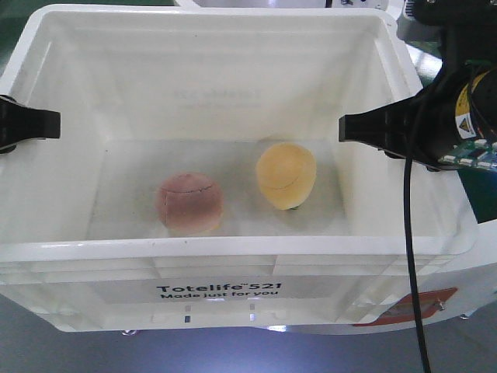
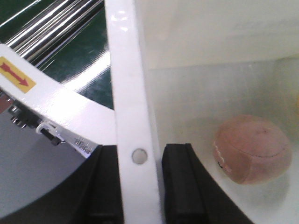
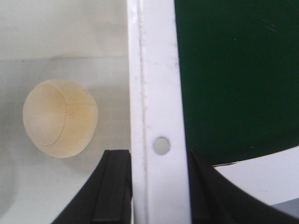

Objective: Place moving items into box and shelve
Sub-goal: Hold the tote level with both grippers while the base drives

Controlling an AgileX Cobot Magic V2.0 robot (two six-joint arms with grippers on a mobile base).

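Note:
The white box [image 1: 233,250], printed "Totelife 521", fills the front view. Both moving items lie on its floor: the dusty pink ball [image 1: 189,203] at left and the yellow-orange ball [image 1: 286,176] to its right, slightly apart. My left gripper [image 1: 31,124] is shut on the box's left rim [image 2: 126,93], one finger outside the wall and one inside, with the pink ball [image 2: 252,149] just past the inner finger. My right gripper [image 1: 373,128] is shut on the right rim [image 3: 154,70], with the yellow-orange ball [image 3: 60,117] left of its inner finger.
A black cable [image 1: 411,256] hangs from the right arm across the box's right front corner. A green surface [image 3: 233,70] lies beyond the right rim. Chrome bars [image 2: 56,23] and a white panel with a red arrow label [image 2: 18,74] sit outside the left rim.

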